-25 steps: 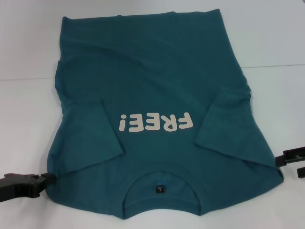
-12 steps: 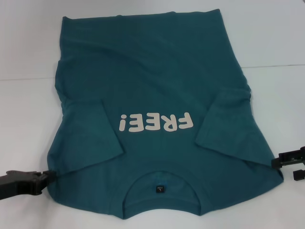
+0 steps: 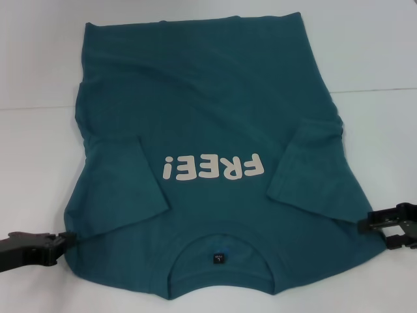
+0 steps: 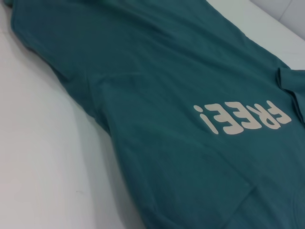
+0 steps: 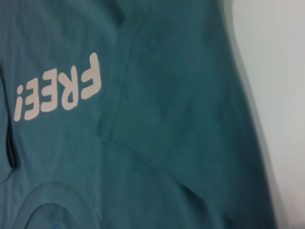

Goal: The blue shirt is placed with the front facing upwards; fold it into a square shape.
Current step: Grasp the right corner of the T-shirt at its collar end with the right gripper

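The blue shirt (image 3: 208,111) lies front up on the white table (image 3: 378,52), collar and dark neck label (image 3: 219,258) nearest me. The off-white "FREE!" lettering (image 3: 214,167) reads upside down from my side. Both sleeves are folded inward over the chest. My left gripper (image 3: 62,244) sits low at the near left shoulder edge, touching the cloth. At the near right shoulder edge, my right gripper (image 3: 378,231) is open, one finger over the cloth. The shirt (image 4: 167,71) fills most of the left wrist view. In the right wrist view the shirt (image 5: 167,119) shows its lettering (image 5: 57,93) and a sleeve fold.
White tabletop surrounds the shirt on all sides. A faint seam line (image 3: 384,90) crosses the table behind the shirt's middle. The shirt's hem lies at the far edge of the head view.
My right gripper has moved left, from off the cloth to the right shoulder edge. The left gripper has barely moved. The shirt has not shifted.
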Motion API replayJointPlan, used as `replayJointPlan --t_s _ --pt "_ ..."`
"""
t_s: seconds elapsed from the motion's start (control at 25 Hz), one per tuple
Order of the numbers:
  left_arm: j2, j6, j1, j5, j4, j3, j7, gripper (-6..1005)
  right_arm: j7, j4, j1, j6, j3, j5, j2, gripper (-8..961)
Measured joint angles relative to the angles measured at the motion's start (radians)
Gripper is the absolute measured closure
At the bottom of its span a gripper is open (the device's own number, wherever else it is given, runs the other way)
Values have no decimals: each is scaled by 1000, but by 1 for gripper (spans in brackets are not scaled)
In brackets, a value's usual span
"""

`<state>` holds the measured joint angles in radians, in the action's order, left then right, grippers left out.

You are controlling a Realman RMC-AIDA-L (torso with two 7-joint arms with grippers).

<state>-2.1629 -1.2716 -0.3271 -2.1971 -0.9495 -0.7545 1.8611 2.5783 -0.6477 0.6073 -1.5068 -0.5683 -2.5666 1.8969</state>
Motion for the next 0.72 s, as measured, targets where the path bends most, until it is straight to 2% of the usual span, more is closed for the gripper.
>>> replayJointPlan --t_s 0.44,0.72 --pt "0 -1 2 5 4 3 -2 996 -11 14 4 21 7 3 4 53" --pt "0 -4 3 5 5 4 -2 997 -7 14 -1 29 6 -2 -2 315"
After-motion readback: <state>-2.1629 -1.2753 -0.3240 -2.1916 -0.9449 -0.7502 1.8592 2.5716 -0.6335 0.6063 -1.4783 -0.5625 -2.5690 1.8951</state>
